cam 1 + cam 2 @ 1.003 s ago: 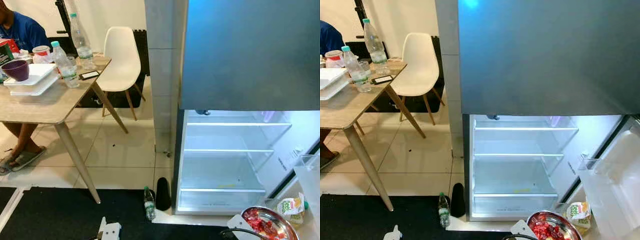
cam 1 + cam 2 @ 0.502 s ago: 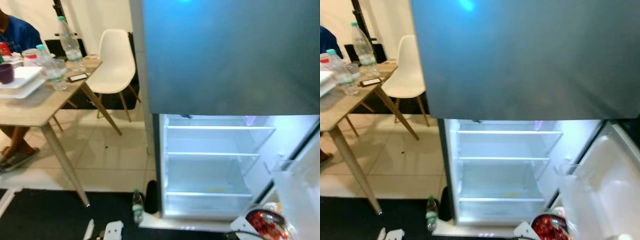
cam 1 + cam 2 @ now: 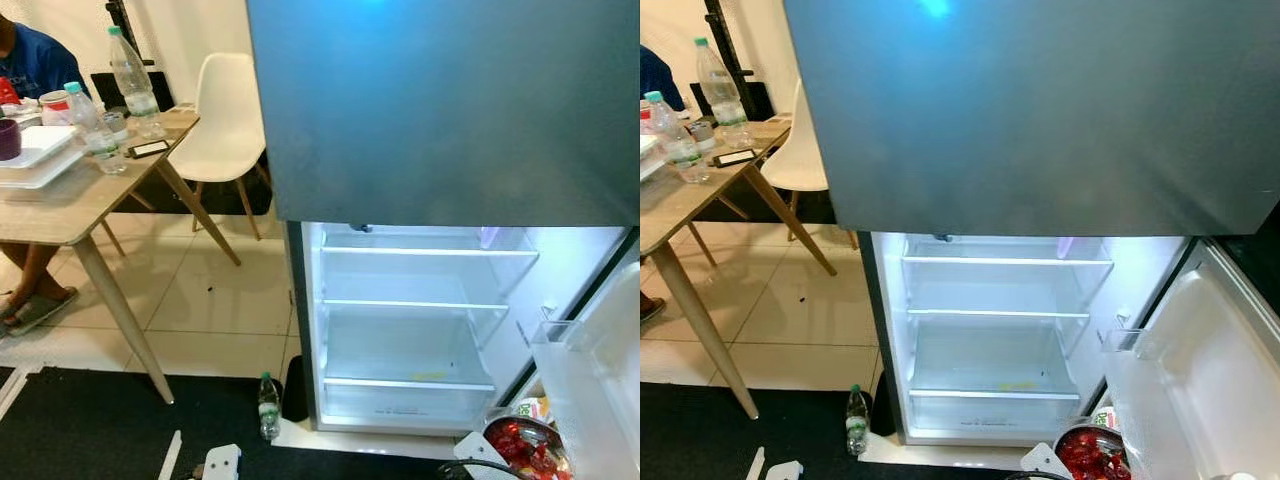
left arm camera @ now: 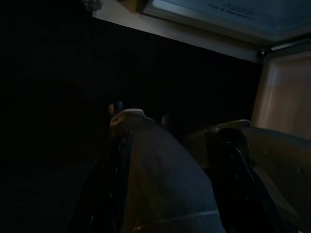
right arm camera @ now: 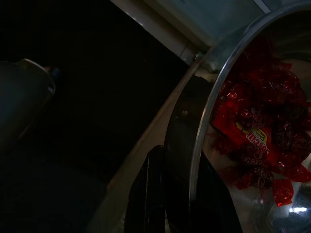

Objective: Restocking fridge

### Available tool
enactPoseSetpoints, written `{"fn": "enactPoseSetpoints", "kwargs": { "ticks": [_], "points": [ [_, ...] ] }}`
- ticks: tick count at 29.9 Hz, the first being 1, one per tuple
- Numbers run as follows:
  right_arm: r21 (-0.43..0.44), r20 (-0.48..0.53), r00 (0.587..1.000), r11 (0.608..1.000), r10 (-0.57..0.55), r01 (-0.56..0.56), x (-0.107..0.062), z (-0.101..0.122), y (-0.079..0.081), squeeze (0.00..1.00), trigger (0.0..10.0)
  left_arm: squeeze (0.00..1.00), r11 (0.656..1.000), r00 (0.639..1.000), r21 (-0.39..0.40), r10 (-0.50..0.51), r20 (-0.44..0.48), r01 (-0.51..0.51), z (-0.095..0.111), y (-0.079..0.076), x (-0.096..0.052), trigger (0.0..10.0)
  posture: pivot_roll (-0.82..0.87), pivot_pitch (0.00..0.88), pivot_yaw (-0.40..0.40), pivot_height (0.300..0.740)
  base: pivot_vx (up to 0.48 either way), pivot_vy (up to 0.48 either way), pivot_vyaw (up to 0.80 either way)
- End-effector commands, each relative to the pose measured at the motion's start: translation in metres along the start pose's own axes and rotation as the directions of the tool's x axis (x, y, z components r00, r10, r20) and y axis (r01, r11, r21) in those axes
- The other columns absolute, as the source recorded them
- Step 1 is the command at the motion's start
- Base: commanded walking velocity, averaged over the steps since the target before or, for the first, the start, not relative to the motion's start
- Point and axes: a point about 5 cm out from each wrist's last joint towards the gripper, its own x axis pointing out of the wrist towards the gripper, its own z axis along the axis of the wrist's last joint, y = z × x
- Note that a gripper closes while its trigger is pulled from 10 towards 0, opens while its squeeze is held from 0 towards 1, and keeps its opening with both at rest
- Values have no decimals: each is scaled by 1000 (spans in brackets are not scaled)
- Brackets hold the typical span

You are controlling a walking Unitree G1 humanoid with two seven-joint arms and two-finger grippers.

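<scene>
Wooden table [image 3: 70, 205] at left: 2 water bottles [image 3: 132, 72], phone [image 3: 150, 149], white trays [image 3: 35, 160]. White chair [image 3: 226, 120] behind. Small bottle [image 3: 268, 407] on floor.

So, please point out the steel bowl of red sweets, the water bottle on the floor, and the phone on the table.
steel bowl [image 3: 1076, 437]: right eye view, on its left rim.
water bottle [image 3: 268, 408]: left eye view, mid-body.
phone [image 3: 150, 149]: left eye view, on its dark screen.

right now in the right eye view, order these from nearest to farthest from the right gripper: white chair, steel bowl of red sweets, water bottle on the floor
1. steel bowl of red sweets, held at its rim by the right gripper, by the fridge door.
2. water bottle on the floor, left of the fridge.
3. white chair, far left behind the table.
</scene>
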Motion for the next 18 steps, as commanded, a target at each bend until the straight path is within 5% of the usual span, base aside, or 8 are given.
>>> {"fn": "enactPoseSetpoints", "kwargs": {
  "ticks": [1,4,18],
  "points": [
    [-9,26,1000,1000,-18,18,1,6,-4,0,10000,0,1000,1000,-1,-8,-4,8,-2,-1,0,10000,-30,0,-4,740,0,-472,0],
    [-10,26,999,1000,-18,18,1,6,-4,0,10000,0,1000,1000,-10,3,1,-3,-1,0,0,10000,-30,0,-4,740,0,-472,0],
    [-69,141,990,998,13,-3,3,39,-1,0,10000,0,999,999,-31,33,16,-33,1,2,0,10000,-29,0,0,740,0,0,0]
  ]
}}
